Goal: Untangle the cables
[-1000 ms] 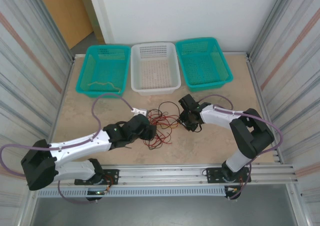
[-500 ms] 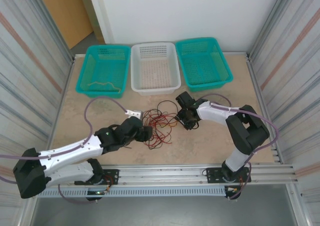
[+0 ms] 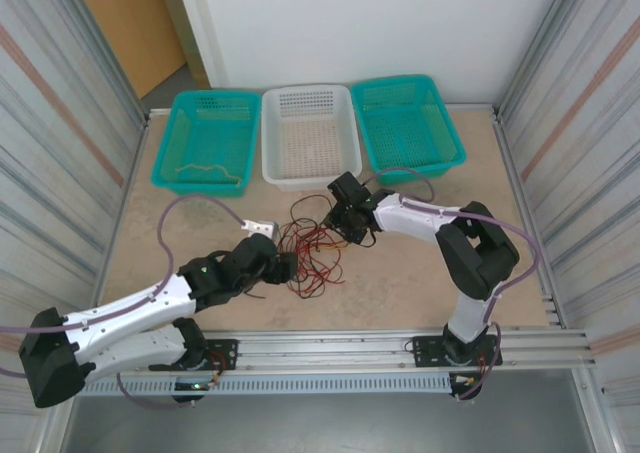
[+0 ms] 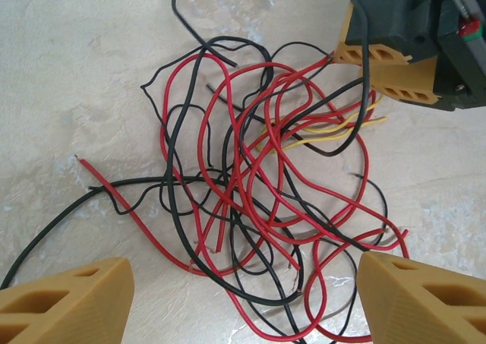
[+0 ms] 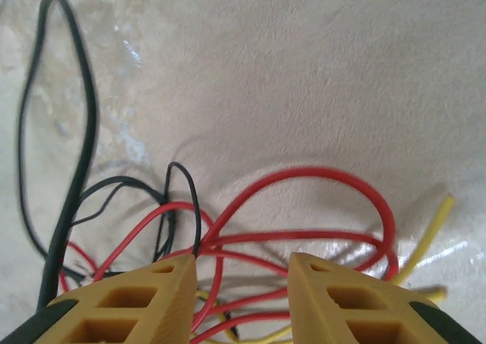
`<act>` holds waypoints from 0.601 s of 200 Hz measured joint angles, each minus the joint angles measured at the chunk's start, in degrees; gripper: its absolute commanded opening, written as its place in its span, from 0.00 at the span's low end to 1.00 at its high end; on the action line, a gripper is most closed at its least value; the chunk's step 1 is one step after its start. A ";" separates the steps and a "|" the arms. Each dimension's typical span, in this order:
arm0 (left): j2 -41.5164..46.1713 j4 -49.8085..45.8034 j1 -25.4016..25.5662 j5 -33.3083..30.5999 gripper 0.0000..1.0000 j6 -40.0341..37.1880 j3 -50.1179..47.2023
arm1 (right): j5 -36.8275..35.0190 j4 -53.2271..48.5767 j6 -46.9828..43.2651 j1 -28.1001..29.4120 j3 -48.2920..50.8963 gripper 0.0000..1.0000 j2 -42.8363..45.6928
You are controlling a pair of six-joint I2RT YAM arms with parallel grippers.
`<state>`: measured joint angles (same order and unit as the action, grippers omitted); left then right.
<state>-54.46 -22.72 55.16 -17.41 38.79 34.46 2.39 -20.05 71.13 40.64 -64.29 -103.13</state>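
Now the left arm lies low, stretched out over the table [image 3: 150, 223]. The left gripper [image 3: 288, 267] sits at the near-left edge of the cables [image 3: 312, 251], its fingers spread wide over the red, black and yellow heap and pinching nothing. The right arm folds back at the elbow. The right gripper [image 3: 347, 223] is at the heap's far-right side, fingers partly apart, red strands loose between them. Since a second ago, the right gripper has slid left toward the white basket [image 3: 310, 133], and the left arm's elbow has swung outward.

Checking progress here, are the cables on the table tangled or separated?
Tangled: the cables cross and loop over one another in a single red, black and yellow heap.
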 measured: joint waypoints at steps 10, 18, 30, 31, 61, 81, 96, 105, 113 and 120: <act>0.13 -0.20 -0.09 -0.17 0.78 -0.04 0.00 | -0.02 -0.39 -0.09 -0.02 -0.02 0.32 -1.14; 0.28 -0.42 -0.09 -0.22 0.78 -0.13 0.02 | -0.15 -1.14 -0.09 -0.04 0.02 0.32 -1.68; 0.76 -1.03 -0.20 -0.39 0.78 -0.17 0.02 | -0.94 -2.54 -0.31 0.15 0.07 0.33 -1.68; 0.81 -1.05 -0.22 -0.39 0.78 -0.17 0.02 | -1.14 -2.69 -0.37 0.22 0.07 0.33 -1.60; 2.34 -1.79 -1.20 -0.63 0.78 -0.31 0.04 | -5.70 -7.56 -3.39 2.54 0.07 0.43 2.91; 2.86 -2.67 -1.95 -0.63 0.78 -0.63 0.04 | -7.61 -9.97 -5.03 4.37 0.07 0.39 7.43; 3.10 -3.08 -2.69 -0.61 0.77 -0.87 0.07 | -8.20 -10.51 -5.77 5.55 0.07 0.33 9.66; 3.28 -3.28 -3.19 -0.61 0.77 -0.87 0.09 | -8.17 -9.92 -5.57 6.05 0.44 0.30 10.25; 3.41 -3.45 -3.54 -0.63 0.76 -0.87 0.09 | -8.11 -9.14 -5.03 6.47 1.29 0.30 10.40; 3.65 -3.67 -3.85 -0.61 0.76 -1.01 0.11 | -8.02 -8.37 -4.07 6.73 2.36 0.29 10.38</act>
<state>-50.81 -26.39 51.31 -18.02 37.78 34.57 -5.63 -28.42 67.07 47.37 -61.93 -92.75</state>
